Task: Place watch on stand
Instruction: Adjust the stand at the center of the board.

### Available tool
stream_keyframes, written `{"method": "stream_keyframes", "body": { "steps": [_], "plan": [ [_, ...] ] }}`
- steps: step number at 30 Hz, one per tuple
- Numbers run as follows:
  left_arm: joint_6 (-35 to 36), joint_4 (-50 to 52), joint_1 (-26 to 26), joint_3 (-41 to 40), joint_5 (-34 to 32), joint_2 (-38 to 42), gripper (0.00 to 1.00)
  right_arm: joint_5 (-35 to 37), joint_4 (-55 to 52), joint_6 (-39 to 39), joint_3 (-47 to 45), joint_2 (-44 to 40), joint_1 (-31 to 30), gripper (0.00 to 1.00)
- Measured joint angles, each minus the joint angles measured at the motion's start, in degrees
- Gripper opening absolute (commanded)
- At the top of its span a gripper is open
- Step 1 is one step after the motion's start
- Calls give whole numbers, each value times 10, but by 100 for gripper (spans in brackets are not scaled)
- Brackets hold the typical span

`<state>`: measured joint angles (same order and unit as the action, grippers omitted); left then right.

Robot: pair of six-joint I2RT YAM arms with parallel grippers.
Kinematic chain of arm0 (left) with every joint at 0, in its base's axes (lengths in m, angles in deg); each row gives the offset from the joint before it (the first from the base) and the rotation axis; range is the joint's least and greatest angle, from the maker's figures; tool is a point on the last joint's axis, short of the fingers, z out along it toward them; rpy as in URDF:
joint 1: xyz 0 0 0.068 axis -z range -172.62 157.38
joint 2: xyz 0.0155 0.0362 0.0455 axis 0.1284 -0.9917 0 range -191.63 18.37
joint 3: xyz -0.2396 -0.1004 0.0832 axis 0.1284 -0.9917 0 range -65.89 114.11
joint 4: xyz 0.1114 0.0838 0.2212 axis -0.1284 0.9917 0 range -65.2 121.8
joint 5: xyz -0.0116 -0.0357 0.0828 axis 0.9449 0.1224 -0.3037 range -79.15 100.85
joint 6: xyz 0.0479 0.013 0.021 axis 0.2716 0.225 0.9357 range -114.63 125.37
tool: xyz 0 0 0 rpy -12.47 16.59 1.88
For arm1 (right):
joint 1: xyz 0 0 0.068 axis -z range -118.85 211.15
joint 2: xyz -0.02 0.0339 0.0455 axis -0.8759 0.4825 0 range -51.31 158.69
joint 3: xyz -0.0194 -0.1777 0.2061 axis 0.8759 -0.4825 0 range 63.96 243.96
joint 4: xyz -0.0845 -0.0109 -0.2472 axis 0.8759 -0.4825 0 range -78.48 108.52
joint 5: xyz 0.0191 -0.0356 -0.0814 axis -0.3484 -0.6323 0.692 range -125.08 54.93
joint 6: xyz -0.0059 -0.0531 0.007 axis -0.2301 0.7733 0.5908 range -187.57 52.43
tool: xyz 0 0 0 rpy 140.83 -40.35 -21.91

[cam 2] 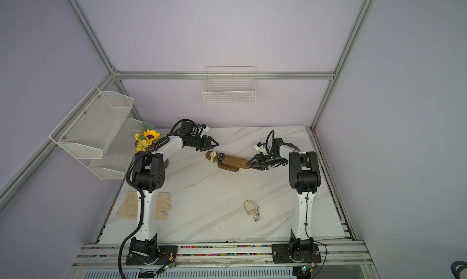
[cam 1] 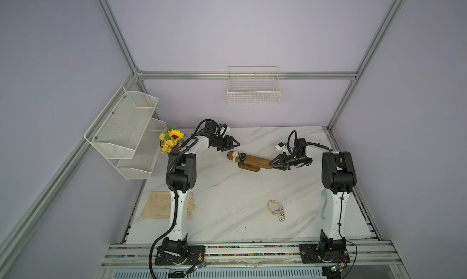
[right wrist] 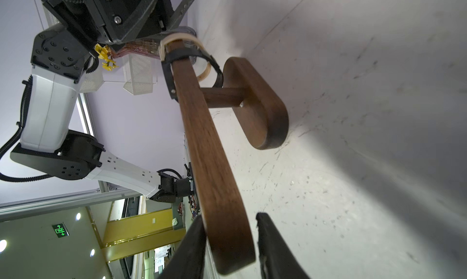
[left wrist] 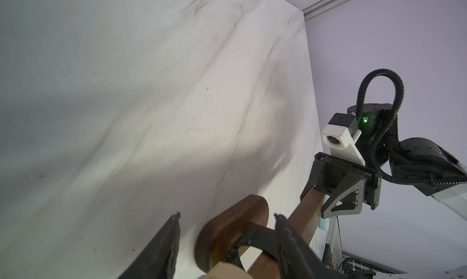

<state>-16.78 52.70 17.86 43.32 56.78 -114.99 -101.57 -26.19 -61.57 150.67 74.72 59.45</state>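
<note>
My left gripper (cam 1: 231,147) hangs with jaws apart just off one end of the stand (cam 1: 255,161), where the black watch (cam 1: 242,157) circles the bar beside a cream band (cam 1: 235,156). My right gripper (cam 1: 271,164) straddles the opposite end, jaws slightly parted.

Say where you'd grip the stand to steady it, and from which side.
On the stand, I'd take the bare bar end, end-on from the robot's right: the bar is a thin slat jaws can span, and the watch and a beige band crowd the other end. The right hand straddles it.
</note>
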Motion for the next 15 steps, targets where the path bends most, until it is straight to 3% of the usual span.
{"method": "stream_keyframes", "body": {
  "steps": [9, 15],
  "plan": [
    [0, 0, -3, -2, -2, 0, 59, 42, 15, -23, -16, -2, 9, 48],
    [0, 0, -10, -27, -10, 19, 58, 60, 42, -50, -50, -31, 13, 44]
  ]
}}
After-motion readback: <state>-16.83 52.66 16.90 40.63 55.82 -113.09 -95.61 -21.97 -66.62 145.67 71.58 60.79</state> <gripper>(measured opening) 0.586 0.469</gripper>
